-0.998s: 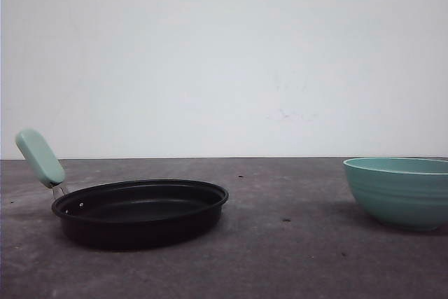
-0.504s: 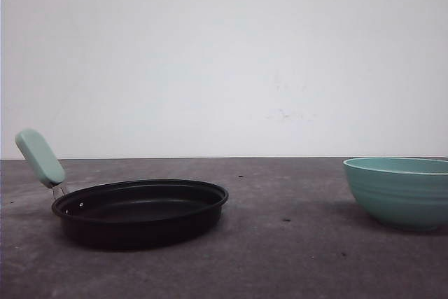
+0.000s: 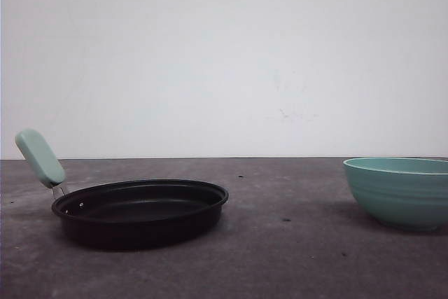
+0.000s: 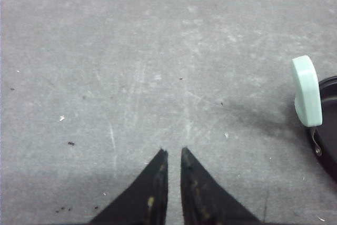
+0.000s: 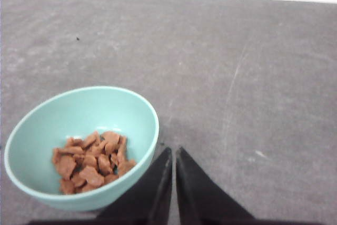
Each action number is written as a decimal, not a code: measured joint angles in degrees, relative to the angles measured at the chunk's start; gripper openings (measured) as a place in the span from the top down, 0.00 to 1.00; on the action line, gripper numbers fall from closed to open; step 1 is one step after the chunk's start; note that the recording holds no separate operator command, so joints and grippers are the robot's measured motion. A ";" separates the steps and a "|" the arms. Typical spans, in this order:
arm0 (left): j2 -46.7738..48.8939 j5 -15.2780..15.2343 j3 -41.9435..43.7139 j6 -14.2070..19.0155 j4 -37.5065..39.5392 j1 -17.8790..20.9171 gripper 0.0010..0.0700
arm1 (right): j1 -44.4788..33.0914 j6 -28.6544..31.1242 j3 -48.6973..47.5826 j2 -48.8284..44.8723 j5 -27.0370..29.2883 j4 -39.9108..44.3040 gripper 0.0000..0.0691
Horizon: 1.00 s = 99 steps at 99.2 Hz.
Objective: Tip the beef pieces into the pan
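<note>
The black pan (image 3: 140, 211) sits on the dark table at the left, its mint-green handle (image 3: 40, 157) angled up and to the left. In the left wrist view my left gripper (image 4: 172, 151) is shut over bare table, with the handle (image 4: 306, 98) and a sliver of the pan (image 4: 329, 146) off to one side. The reddish-brown beef pieces (image 5: 92, 162) lie heaped in a teal bowl (image 5: 79, 111). My right gripper (image 5: 173, 149) is shut and empty, just beside the bowl's rim.
The teal bowl (image 3: 399, 190) stands at the right edge of the front view, well apart from the pan. Grey tabletop (image 3: 287, 250) stretches between them, with a white wall behind.
</note>
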State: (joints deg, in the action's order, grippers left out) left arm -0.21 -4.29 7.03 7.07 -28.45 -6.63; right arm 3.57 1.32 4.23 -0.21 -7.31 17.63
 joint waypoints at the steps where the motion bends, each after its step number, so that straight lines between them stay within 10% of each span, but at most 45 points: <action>1: 0.00 0.00 0.00 0.00 0.00 0.00 0.99 | 0.00 0.04 0.00 0.00 0.00 -0.37 0.98; 26: 0.00 0.07 -0.33 0.70 1.55 0.00 0.99 | 0.00 4.74 0.00 0.00 -0.15 -7.82 0.98; 51: 0.00 1.81 -0.79 13.25 11.50 -0.02 0.99 | 0.00 10.19 0.00 0.00 -0.15 -13.22 0.98; 78: -0.02 9.16 -0.42 17.29 14.10 -0.02 0.99 | 0.00 14.58 0.31 0.00 -0.98 -14.08 0.98; 99: -7.21 8.96 13.44 19.06 16.52 -0.02 0.99 | 0.00 19.78 9.94 -0.70 -1.68 -13.40 0.99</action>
State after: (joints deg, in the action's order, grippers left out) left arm -7.42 4.67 20.47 26.13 -11.92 -6.66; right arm 3.57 21.10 14.17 -0.91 -8.99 4.23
